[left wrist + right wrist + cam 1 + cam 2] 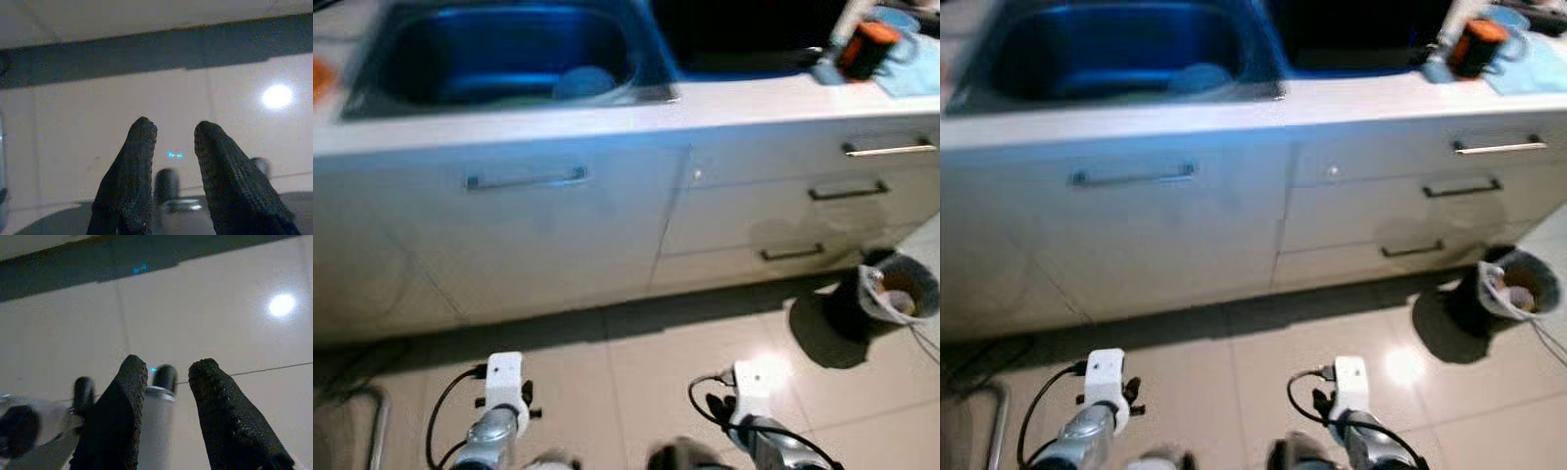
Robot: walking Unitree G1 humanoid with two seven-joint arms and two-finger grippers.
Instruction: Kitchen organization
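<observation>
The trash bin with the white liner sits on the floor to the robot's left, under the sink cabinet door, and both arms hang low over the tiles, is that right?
Not quite. The trash bin sits on the floor to the robot's right, beside the drawers, not under the sink cabinet door; the left eye view shows it. The rest holds: the left gripper and the right gripper hang low over the tiles.

A sink [509, 54] sits in the countertop [724, 98] at the upper left of the frame, with a bowl [584, 80] lying in it. A cup [867, 49] stands on the countertop at the upper right. Drawers [803, 206] fill the cabinet's right half. A bin [891, 294] stands on the floor [636, 372] at the right edge, before the drawers.
</observation>
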